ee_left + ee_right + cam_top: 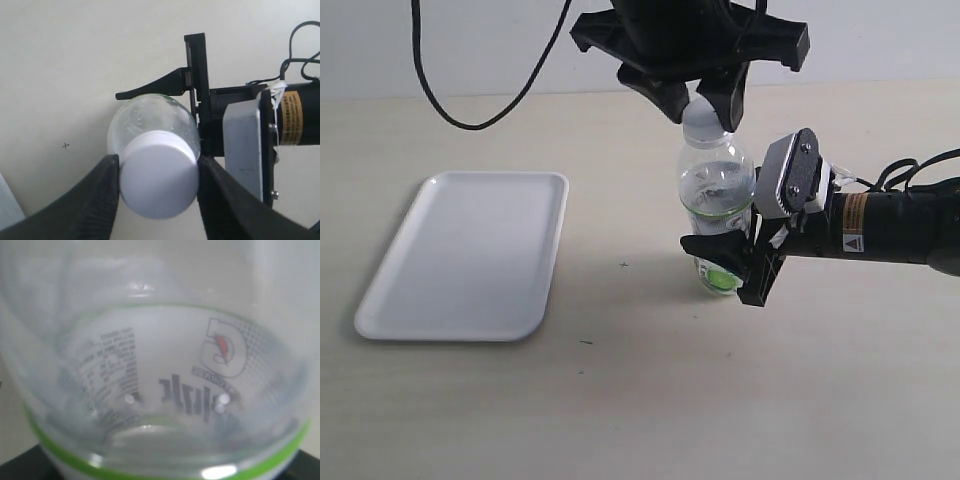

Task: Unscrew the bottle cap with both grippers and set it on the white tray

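The bottle cap (159,182) was clamped by the left claw (157,167), the bottle (717,185) held by the right claw (722,262); were that hold slack, both could be spun together.

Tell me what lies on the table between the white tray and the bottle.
Only bare tabletop, with one tiny dark mark, separates the white tray from the bottle; the exterior view shows this.

Left gripper (705,105): large matte-black plastic two-fingered claw, broad tapered fingers (95,200), wide crossbar, thick looped black cable (440,95). Right gripper (725,262): slim black fingers on black rail; grey metal block (788,175) with small screws (273,128); orange-yellow warning sticker (855,222); thin black wires (910,170); white tie (278,89).
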Robot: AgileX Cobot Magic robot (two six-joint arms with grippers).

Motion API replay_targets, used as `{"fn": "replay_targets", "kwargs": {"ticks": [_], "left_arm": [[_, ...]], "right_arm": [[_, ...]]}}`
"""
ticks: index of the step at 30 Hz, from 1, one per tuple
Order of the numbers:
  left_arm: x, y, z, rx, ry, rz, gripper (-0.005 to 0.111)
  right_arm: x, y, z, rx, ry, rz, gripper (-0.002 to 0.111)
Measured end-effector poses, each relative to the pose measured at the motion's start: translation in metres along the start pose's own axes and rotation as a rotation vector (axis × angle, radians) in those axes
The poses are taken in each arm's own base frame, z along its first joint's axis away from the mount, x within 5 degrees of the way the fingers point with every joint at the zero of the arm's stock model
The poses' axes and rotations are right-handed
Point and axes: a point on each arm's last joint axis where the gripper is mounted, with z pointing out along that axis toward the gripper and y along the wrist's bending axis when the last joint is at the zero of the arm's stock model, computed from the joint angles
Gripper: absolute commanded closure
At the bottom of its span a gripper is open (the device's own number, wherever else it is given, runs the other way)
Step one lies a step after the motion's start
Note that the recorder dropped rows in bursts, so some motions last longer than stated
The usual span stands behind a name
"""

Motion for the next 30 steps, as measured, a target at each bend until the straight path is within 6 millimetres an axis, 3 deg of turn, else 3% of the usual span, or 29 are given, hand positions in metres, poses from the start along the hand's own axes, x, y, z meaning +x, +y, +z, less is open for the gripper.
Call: {"fn": "replay_targets", "kwargs": {"ticks": [23, 30], "left_arm": [[0.0013, 0.0003, -0.0002, 0.008, 0.022, -0.545, 0.107], [0.0013, 0.0002, -0.001, 0.008, 0.021, -0.58, 0.107]], "right_arm": [[-0.0002, 0.0, -0.0006, -0.001, 0.011, -0.023, 0.108], [-0.0002, 0.0, -0.0006, -0.001, 0.011, -0.023, 0.108]]}}
